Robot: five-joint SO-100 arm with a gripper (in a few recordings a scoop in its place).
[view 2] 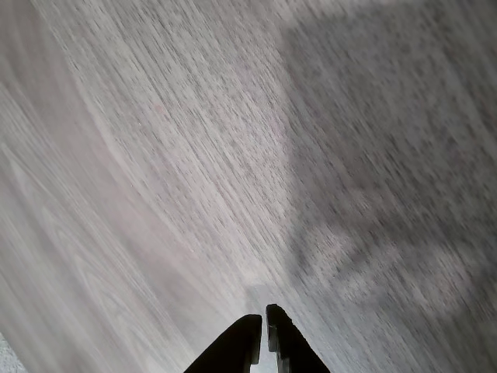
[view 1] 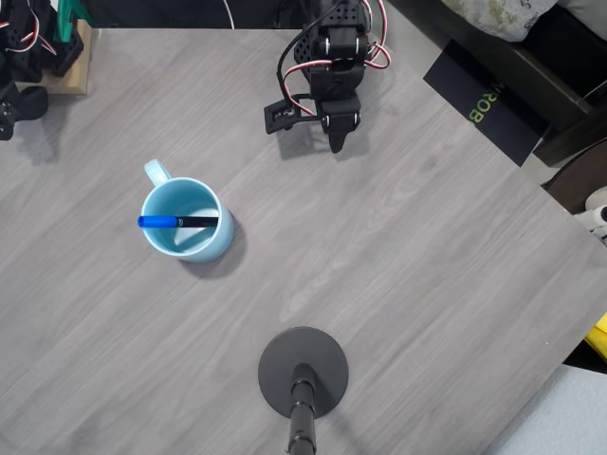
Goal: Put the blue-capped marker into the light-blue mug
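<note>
In the overhead view the light-blue mug (view 1: 186,219) stands on the left half of the grey table, its handle pointing up-left. The blue-capped marker (view 1: 178,221) lies inside it, leaning across the opening with its blue cap at the left rim. My gripper (view 1: 338,140) is far from the mug, folded back near the arm's base at the top centre. In the wrist view the gripper (view 2: 262,322) is shut with nothing between its black fingers, just above bare wood-grain table.
A black round stand base (view 1: 303,371) with a pole sits at the bottom centre. A wooden block (view 1: 74,66) with black parts is at the top left. The table's right edge runs diagonally; a dark box (view 1: 486,100) lies beyond it.
</note>
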